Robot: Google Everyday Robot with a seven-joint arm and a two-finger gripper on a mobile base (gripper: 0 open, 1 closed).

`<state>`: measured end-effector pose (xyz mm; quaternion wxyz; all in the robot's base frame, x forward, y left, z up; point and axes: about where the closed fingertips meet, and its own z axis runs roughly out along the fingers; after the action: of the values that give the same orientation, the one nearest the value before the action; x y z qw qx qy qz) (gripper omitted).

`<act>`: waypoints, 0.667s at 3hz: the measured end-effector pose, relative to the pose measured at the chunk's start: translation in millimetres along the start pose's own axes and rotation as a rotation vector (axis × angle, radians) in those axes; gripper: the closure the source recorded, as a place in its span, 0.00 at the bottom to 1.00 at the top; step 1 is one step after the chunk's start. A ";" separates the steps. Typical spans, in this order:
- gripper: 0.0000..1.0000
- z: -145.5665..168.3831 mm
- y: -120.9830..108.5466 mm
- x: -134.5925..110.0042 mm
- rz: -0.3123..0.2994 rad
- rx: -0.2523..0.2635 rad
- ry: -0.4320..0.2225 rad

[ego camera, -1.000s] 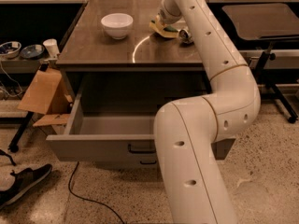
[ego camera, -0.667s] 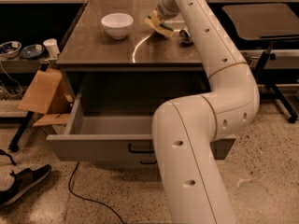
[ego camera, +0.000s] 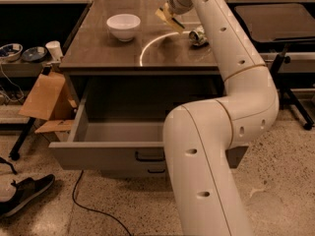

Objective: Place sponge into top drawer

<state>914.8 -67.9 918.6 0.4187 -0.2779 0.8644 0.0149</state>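
Since a second ago the small yellow sponge with the dark green scrub face [ego camera: 164, 14] has come up off the brown table [ego camera: 162, 53] and drifted left. It's now pinched, tilted, in the white arm's end effector [ego camera: 173, 17], at the far side of the table between the white ceramic bowl [ego camera: 123, 26] and the green-silver can [ego camera: 198, 35]. The wide grey metal top drawer [ego camera: 98, 155] is already pulled open below the table's front edge. IMO the carry goes best by keeping the sponge high enough to clear the table edge, bringing it forward over the drawer's open middle, then lowering before letting go so it doesn't bounce out. No brands or readable text anywhere I can make out.
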 end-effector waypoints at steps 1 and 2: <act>1.00 -17.0 -10.0 -5.9 0.035 -0.016 -0.049; 1.00 -27.2 -14.4 -6.8 0.049 -0.040 -0.078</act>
<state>905.8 -83.9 944.2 0.4458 -0.2641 0.8536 0.0532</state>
